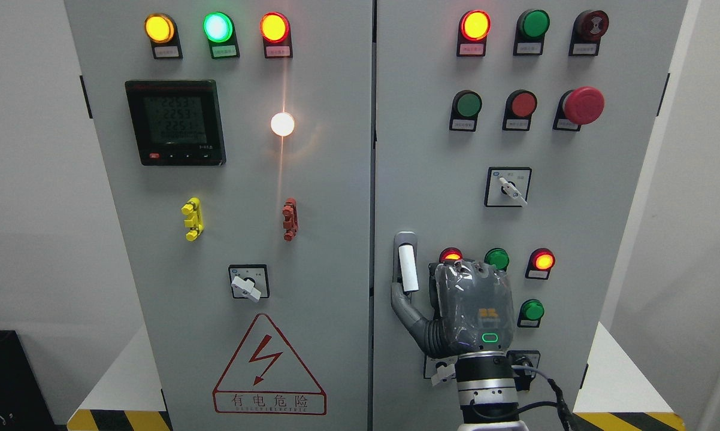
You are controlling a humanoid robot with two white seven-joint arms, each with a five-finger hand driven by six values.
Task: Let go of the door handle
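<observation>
While the dark grey, plastic-wrapped robot right hand (465, 308) is raised against the right-hand door of the tall grey metal electrical cabinet (336, 197), the release of the slim white and grey upright door handle (407, 267) appears to be at its beginning or only partly made. The handle is seen at about five o'clock in the view, just right of the seam between the two doors. The thumb is stretched out toward ten o'clock and lies at the handle's lower end, seemingly touching it; the four fingers are folded toward the panel behind the back of the hand, and whether anything is gripped by them cannot be told. The next move is judged to call for the thumb to be eased off and the hand drawn straight back from the panel. Little room is offered sideways: a red lit round indicator lamp (451, 255) and a green round push button (497, 258) sit at twelve and one o'clock of the knuckles, so a sweep upward or rightward should be avoided. Open room lies toward six o'clock, along the forearm.
</observation>
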